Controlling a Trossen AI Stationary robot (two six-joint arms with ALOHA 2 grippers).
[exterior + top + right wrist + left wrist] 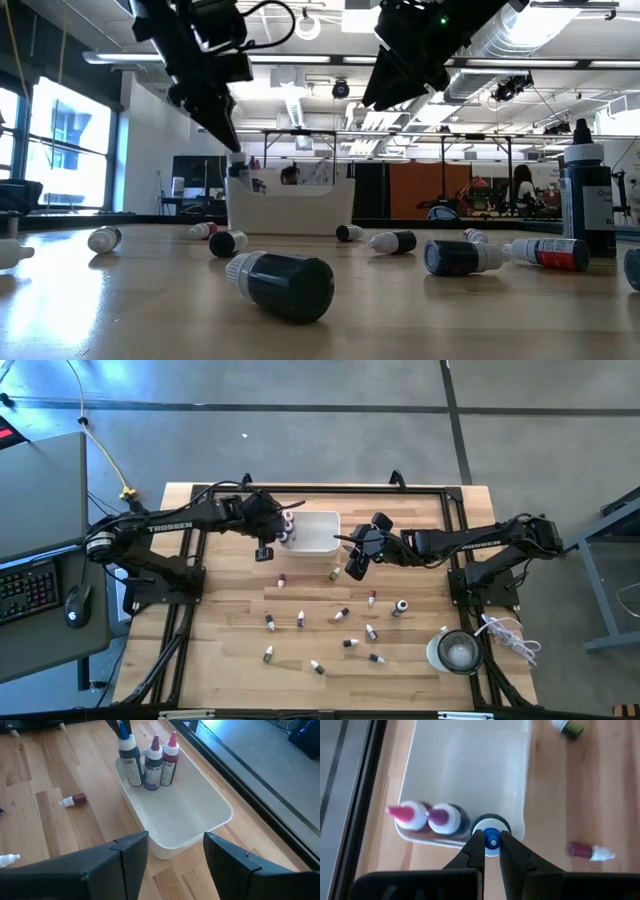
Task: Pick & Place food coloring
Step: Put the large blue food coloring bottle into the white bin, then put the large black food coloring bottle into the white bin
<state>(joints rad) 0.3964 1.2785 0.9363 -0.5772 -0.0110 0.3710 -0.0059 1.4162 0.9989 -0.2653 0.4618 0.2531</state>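
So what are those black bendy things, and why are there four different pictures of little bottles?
They are two robot arms, each ending in two-fingered jaws. One picture looks straight down from above, one looks along the table top, and the other two come from small cameras on each arm's wrist.

On the wooden table lie many tiny food coloring bottles on their sides. There is also a white tray and a round clear container.

The left gripper has its jaws shut on the blue-tipped bottle, holding it by its cap at a corner of the tray. Two other bottles stand upright in the tray right beside it.

The right gripper waits with open jaws, holding nothing, on the tray's other side.
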